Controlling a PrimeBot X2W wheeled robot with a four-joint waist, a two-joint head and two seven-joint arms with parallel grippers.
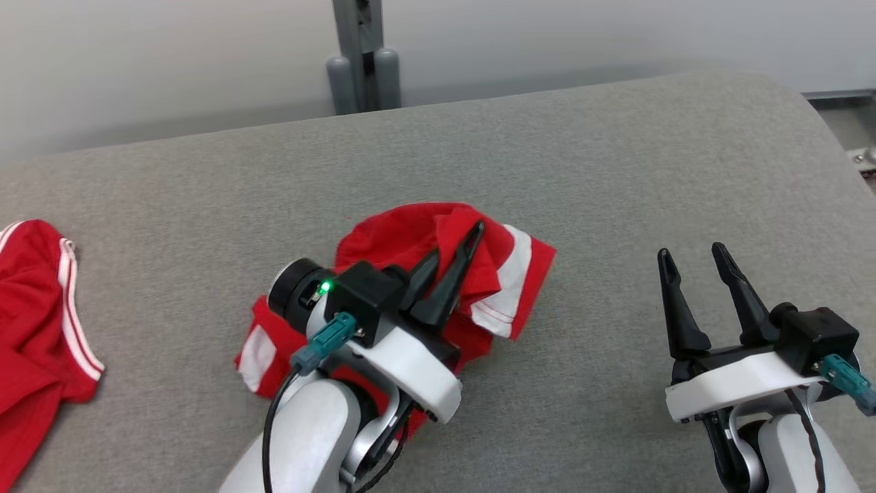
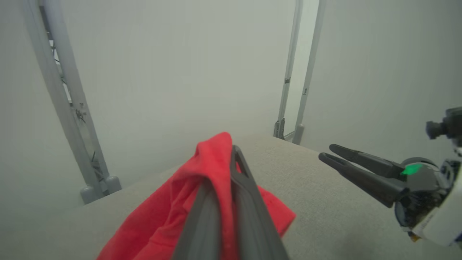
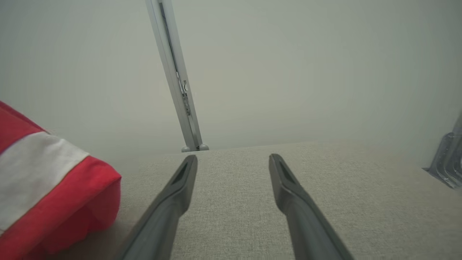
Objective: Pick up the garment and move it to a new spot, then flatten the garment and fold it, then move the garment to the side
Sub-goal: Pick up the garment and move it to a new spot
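Observation:
A crumpled red garment [image 1: 404, 239] with white stripes lies in the middle of the grey cloth-covered table [image 1: 616, 171]. My left gripper [image 1: 457, 241] is shut on a raised fold of it; in the left wrist view the red cloth [image 2: 202, 180] is pinched between the two dark fingers [image 2: 249, 195]. My right gripper [image 1: 692, 255] stands open to the right of the garment, well above bare table. In the right wrist view its fingers [image 3: 180, 184] are spread wide and the garment's striped edge [image 3: 47, 187] sits at the left.
A second red garment with white stripes [image 1: 37, 322] lies at the table's left edge. A grey post [image 1: 363, 61] stands behind the table's far edge. The table's right end curves away near a metal frame [image 1: 855, 116].

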